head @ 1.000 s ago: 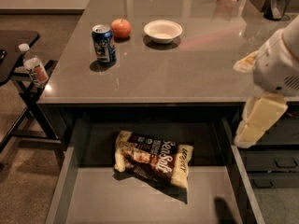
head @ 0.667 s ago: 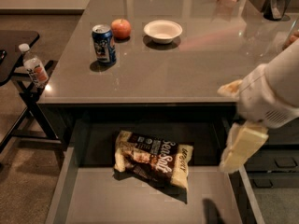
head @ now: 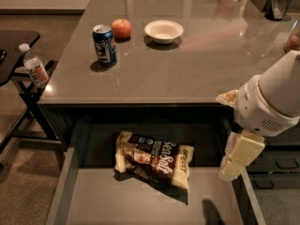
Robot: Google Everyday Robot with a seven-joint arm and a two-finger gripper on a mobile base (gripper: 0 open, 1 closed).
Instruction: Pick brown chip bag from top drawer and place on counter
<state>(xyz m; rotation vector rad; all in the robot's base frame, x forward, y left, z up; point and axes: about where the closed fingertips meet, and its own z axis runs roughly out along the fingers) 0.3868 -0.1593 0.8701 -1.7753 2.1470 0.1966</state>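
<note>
The brown chip bag [head: 153,160] lies flat in the open top drawer [head: 140,205], near its back, with the "Sea Salt" lettering up. My gripper [head: 232,171] hangs from the white arm [head: 272,102] at the drawer's right side, pointing down, to the right of the bag and apart from it. Its shadow falls on the drawer bottom below it. The glossy grey-brown counter [head: 197,64] stretches above the drawer. Nothing is in the gripper.
On the counter stand a blue soda can [head: 104,44], a red apple [head: 122,28] and a white bowl [head: 163,31]. A water bottle [head: 34,70] sits beside a black side table [head: 14,41] at the left. Dark drawers with handles are at the lower right.
The arm and gripper have moved left and down, from the counter's right edge to the drawer's right side. The bag has not moved.
</note>
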